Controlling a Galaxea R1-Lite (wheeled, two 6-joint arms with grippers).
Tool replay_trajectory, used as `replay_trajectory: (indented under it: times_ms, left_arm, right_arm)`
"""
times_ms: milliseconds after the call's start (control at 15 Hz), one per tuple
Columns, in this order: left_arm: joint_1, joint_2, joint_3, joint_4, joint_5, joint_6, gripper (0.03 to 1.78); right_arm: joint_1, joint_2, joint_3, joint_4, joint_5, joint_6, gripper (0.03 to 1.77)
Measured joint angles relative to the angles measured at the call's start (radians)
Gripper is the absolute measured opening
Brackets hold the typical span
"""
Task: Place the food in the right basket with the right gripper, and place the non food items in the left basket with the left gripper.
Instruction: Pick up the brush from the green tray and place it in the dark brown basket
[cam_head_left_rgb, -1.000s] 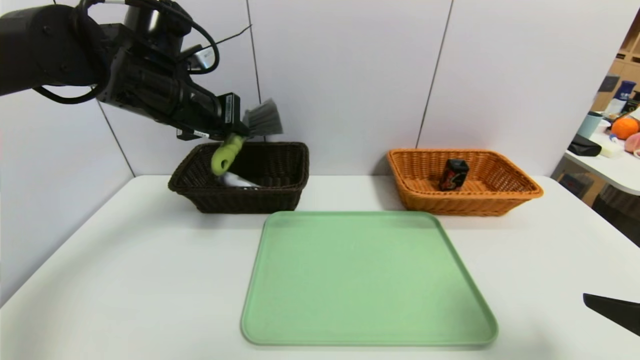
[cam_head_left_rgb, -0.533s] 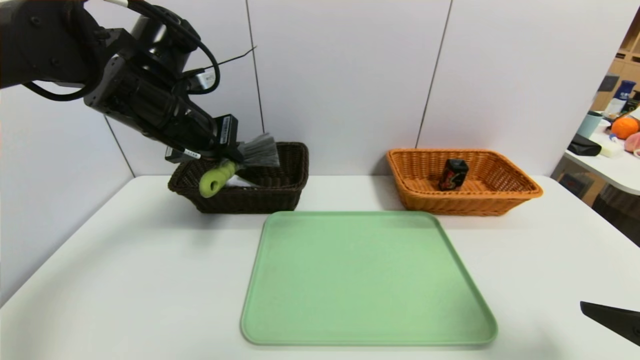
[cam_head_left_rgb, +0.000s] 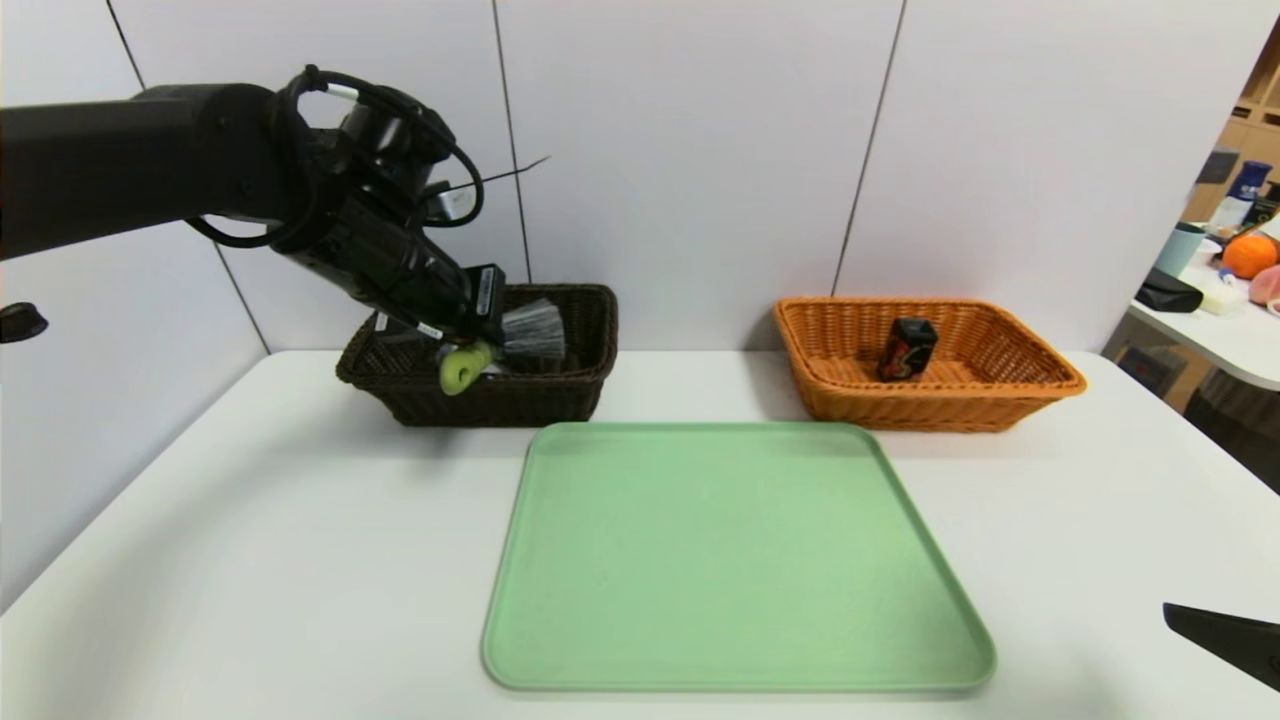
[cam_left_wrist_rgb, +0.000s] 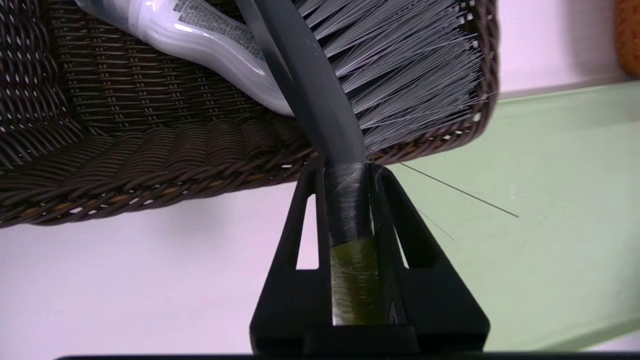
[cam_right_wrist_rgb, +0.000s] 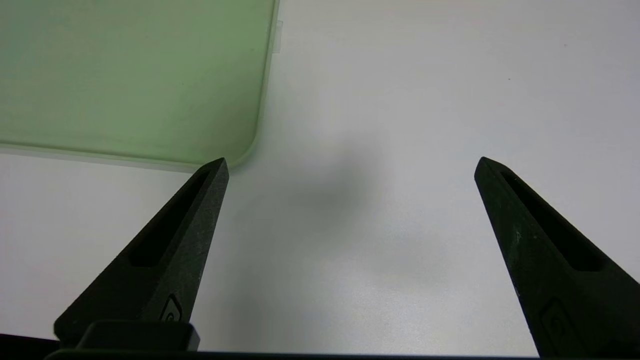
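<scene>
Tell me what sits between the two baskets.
Nothing: in the head view only bare table separates the dark basket from the orange basket; the green tray lies nearer.

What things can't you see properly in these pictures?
- White bottle: only part shows in the left wrist view, cut off by the edge and crossed by the brush; in the head view the left gripper hides it.
- Dark basket: its floor is hidden by its front wall.
- Right gripper: the head view shows just a tip at the edge.
- Black box: print too small to read.

left arm (cam_head_left_rgb: 150, 150): matte black | looped black cables | right claw (cam_right_wrist_rgb: 350, 165): pointed black fingers
</scene>
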Motion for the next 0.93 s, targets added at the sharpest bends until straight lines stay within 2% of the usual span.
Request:
replay_trajectory:
  times_ms: [133,200,933]
  left_arm:
    - [-0.001,0.024,-0.001,-0.012,0.000,0.001,0.28]
    - [-0.002,0.033,-0.002,-0.015,0.000,0.001,0.06]
    - [0.000,0.048,-0.001,-0.051,0.004,-0.003,0.05]
  right_arm:
    - [0.000,0.002,0.000,0.001,0.000,0.000,1.70]
    - [0.000,0.003,0.000,0.000,0.000,0.000,1.70]
    - [0.001,0.017,0.009,0.000,0.000,-0.002,1.70]
